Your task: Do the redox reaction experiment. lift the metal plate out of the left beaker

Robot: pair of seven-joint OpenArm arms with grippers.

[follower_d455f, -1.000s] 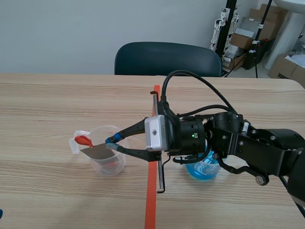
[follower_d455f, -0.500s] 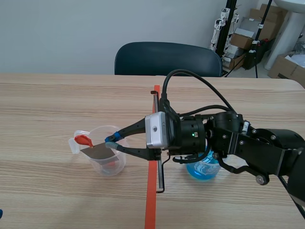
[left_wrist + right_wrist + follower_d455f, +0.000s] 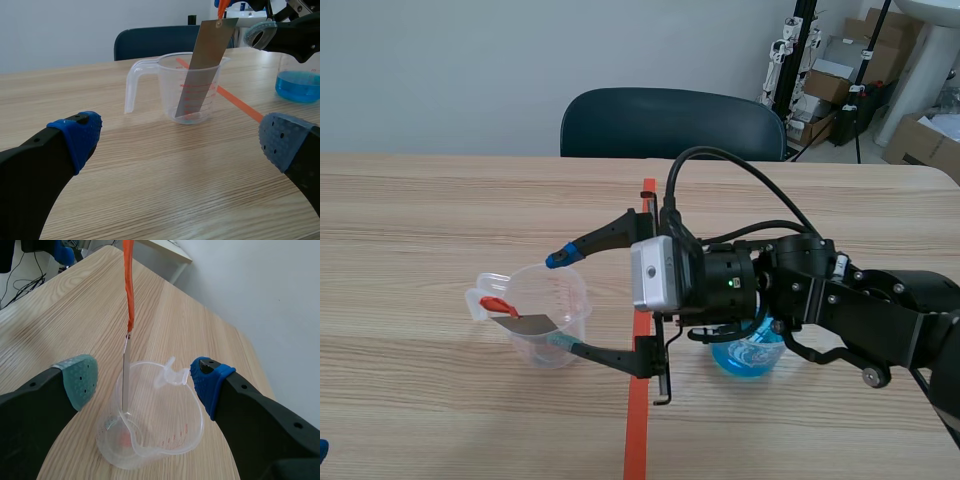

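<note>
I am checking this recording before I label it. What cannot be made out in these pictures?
- Blue beaker: in the scene view mostly hidden behind the right arm; in the left wrist view cut by the frame edge.
- Plate: in the left wrist view its orange tag is cut by the edge.
- Clear beaker: red scale marks too small to read in every view.

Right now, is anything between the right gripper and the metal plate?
Nothing visible. The right gripper is open, with one finger on each side of the metal plate. The plate's upper part stands clear above the rim of the beaker.
</note>
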